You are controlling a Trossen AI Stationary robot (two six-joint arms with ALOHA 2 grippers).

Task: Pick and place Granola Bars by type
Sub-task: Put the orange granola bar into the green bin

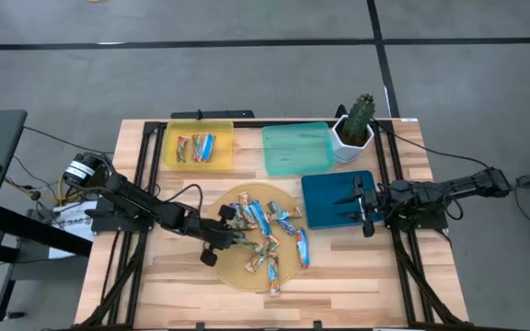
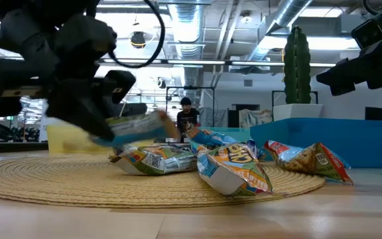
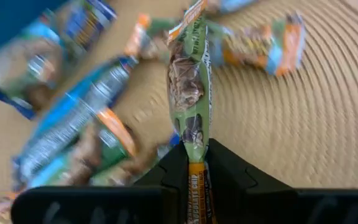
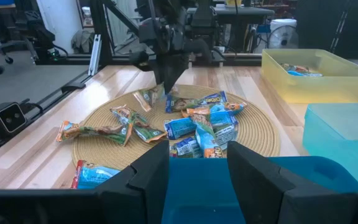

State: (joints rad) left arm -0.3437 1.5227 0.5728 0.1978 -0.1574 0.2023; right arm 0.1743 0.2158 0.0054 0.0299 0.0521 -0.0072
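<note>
**Left arm's got a bar**

My left pincer [image 1: 226, 213] is clamped on a green granola bar [image 3: 190, 93] over the woven mat [image 1: 288, 280], where the other bars [image 1: 270, 234] lie piled. My right pincer [image 1: 364, 204] hangs spread apart above the dark blue tray [image 1: 325, 207].

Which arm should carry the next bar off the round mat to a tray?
Left. The left gripper is over the woven mat and already shut on a green-wrapped bar, so it can likely carry straight to a tray. The right gripper is open and empty over the dark blue tray.
</note>
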